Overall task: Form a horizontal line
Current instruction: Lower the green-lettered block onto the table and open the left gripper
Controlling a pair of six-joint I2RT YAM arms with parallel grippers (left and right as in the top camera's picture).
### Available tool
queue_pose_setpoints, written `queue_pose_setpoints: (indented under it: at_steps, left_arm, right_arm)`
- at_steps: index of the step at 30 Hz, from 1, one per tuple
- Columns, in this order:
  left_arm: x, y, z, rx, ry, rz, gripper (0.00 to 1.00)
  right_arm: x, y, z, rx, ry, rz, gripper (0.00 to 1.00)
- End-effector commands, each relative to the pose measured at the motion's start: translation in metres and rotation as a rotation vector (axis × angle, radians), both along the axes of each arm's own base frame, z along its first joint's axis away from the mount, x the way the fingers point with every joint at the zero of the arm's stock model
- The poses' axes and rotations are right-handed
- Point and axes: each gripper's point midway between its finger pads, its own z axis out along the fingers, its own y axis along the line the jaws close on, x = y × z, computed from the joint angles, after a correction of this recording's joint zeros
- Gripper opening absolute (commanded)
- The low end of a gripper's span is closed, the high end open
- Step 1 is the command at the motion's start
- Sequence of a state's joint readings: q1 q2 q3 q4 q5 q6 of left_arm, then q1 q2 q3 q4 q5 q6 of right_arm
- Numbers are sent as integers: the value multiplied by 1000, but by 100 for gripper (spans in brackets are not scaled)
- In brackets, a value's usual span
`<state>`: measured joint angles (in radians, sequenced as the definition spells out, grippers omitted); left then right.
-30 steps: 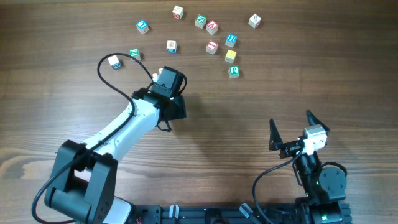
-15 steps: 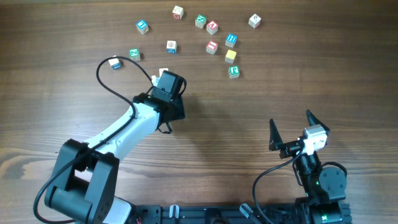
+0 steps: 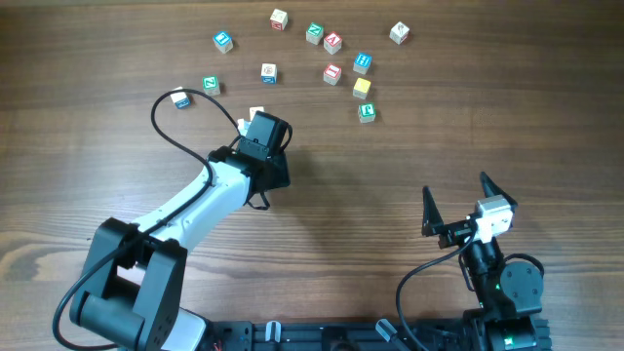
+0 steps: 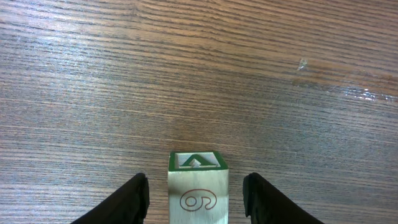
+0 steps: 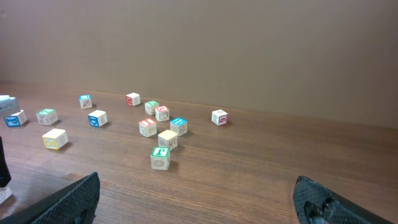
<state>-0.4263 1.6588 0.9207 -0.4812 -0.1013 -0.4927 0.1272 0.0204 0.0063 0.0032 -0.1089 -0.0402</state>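
The left pincer point(image 4: 198, 200), fingers apart, straddles the cube point(image 4: 198, 182) on the counter point(image 4: 199, 74). It should centre, then close squarely.

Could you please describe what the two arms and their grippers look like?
The left arm has a white link between black joints, with a black cable looping beside it. The right arm is black with a white wrist block. The left gripper and the right gripper both have black, tapering fingers.

Even, bright light; a glare streak on the brown wood-grain bench point(image 4: 348, 93); soft shadows beneath arms; all views sharp.
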Motion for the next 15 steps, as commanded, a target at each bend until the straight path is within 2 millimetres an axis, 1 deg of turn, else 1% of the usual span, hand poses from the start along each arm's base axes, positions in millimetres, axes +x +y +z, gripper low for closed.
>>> queue_pose_setpoints:
  at_steps: [1, 8, 10, 15]
  left_arm:
    - [-5, 4, -9, 22, 17, 11, 51]
    - [-5, 4, -10, 20, 12, 11, 52]
    - [-5, 4, -10, 20, 12, 11, 49]
    - [-5, 4, -10, 20, 12, 11, 47]
  right_arm:
    - [-1, 1, 2, -10, -12, 9, 100]
    - [-1, 1, 2, -10, -12, 9, 100]
    - [-1, 1, 2, -10, -12, 9, 100]
    - [-1, 1, 2, -10, -12, 9, 100]
